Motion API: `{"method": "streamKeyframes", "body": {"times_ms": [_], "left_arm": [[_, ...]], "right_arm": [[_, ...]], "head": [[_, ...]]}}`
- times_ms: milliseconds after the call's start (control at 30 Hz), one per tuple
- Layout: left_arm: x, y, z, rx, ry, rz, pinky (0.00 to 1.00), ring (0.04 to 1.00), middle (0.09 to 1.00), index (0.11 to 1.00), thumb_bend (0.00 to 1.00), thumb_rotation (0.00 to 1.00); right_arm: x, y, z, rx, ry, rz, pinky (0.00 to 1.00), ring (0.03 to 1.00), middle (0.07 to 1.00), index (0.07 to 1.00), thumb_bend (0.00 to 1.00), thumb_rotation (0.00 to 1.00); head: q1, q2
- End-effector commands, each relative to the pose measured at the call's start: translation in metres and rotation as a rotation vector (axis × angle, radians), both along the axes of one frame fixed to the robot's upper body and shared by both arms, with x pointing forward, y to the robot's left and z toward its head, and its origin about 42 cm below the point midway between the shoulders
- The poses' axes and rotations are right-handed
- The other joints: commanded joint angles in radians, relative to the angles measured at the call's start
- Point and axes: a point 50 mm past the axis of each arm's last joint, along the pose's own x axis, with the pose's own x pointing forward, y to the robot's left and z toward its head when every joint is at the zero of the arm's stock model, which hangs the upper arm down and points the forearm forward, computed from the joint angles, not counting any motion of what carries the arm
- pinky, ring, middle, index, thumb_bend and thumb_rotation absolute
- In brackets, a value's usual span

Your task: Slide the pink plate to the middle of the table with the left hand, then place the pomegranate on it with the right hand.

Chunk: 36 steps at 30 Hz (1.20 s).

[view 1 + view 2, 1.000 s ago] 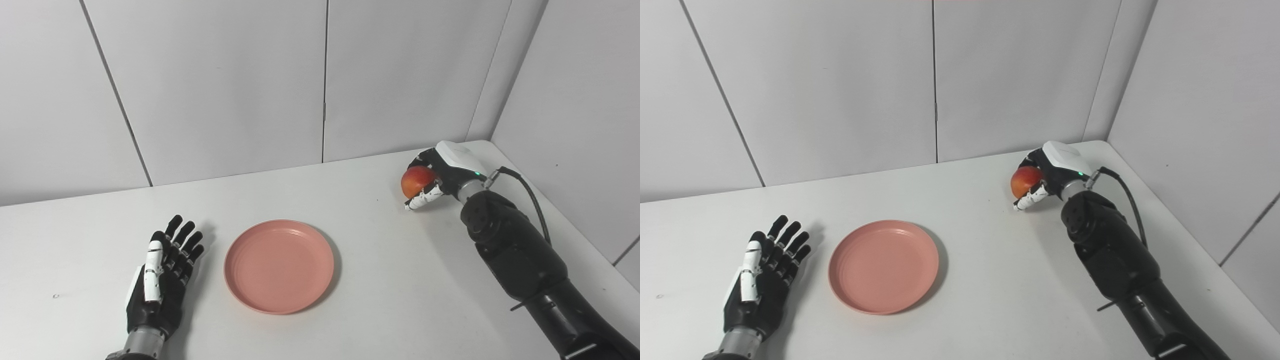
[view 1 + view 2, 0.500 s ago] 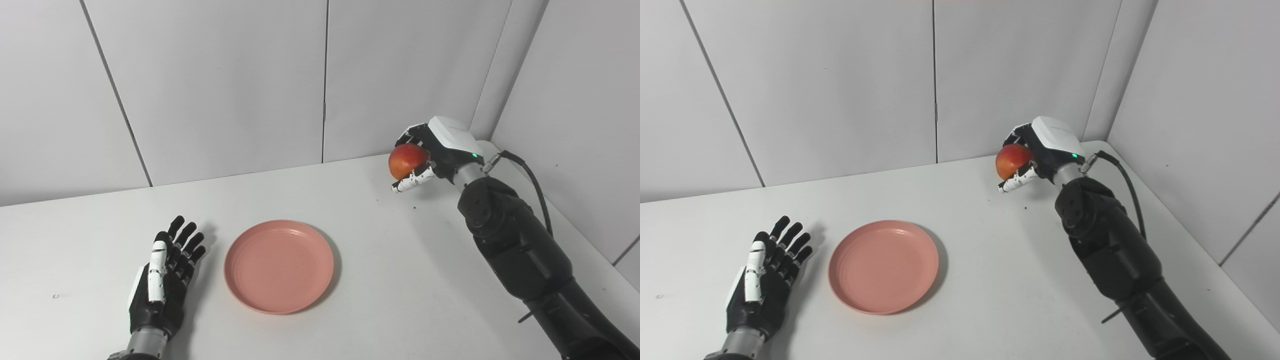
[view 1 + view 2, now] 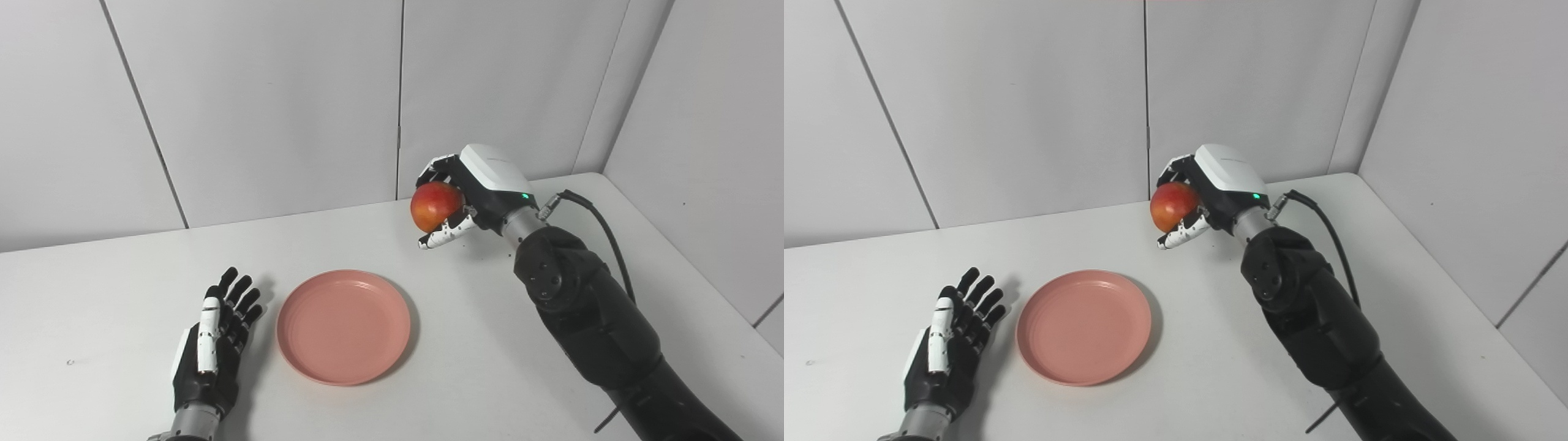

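Left hand: held on edge at 9 o'clock of pink plate, fingers spread, holding nothing, barely shifted. Pink plate: empty, unmoved near mid-table. Right hand: fingers wrapped round pomegranate, raised off table, carried leftward from far right corner; now at 1 o'clock of plate. Judged: carry under way, lowering onto plate outstanding.

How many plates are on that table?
1. The pink plate lies flat near the table's middle, beside the open left hand. None seems hidden, though the right arm covers some table.
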Motion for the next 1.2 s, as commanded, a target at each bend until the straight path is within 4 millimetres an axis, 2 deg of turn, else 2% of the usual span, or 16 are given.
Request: {"method": "streamKeyframes", "body": {"times_ms": [0, 233, 467, 633, 967, 1167], "left_arm": [[-0.001, -0.006, 0.006, 0.004, -0.018, -0.005, 0.94, 0.930, 0.942, 0.932, 0.42, 1.00], [-0.003, -0.014, 0.009, 0.046, -0.043, 0.009, 0.94, 0.927, 0.943, 0.933, 0.44, 1.00], [-0.003, -0.022, 0.010, 0.053, -0.051, 0.018, 0.94, 0.931, 0.946, 0.936, 0.45, 1.00], [-0.003, -0.027, 0.011, 0.057, -0.063, 0.027, 0.95, 0.937, 0.952, 0.942, 0.44, 1.00], [-0.003, -0.041, 0.014, 0.054, -0.078, 0.054, 0.95, 0.939, 0.955, 0.946, 0.44, 1.00], [-0.003, -0.047, 0.016, 0.062, -0.085, 0.068, 0.96, 0.948, 0.963, 0.951, 0.43, 1.00]], "right_arm": [[-0.002, 0.009, 0.029, -0.024, -0.106, 0.027, 0.34, 0.425, 0.450, 0.535, 0.52, 0.00], [-0.005, 0.034, 0.026, -0.039, -0.089, 0.087, 0.32, 0.403, 0.444, 0.539, 0.52, 0.00], [-0.006, 0.054, 0.017, -0.041, -0.065, 0.148, 0.37, 0.430, 0.451, 0.535, 0.52, 0.00], [-0.004, 0.069, 0.006, -0.034, -0.031, 0.187, 0.33, 0.395, 0.436, 0.537, 0.52, 0.00], [0.001, 0.092, -0.017, -0.033, 0.013, 0.251, 0.32, 0.394, 0.439, 0.534, 0.52, 0.00], [0.003, 0.104, -0.031, -0.028, 0.073, 0.275, 0.31, 0.390, 0.433, 0.537, 0.52, 0.00]], "head": [[0.000, -0.001], [0.067, 0.011], [0.133, 0.021], [0.162, 0.027], [0.246, 0.036], [0.262, 0.038]]}}
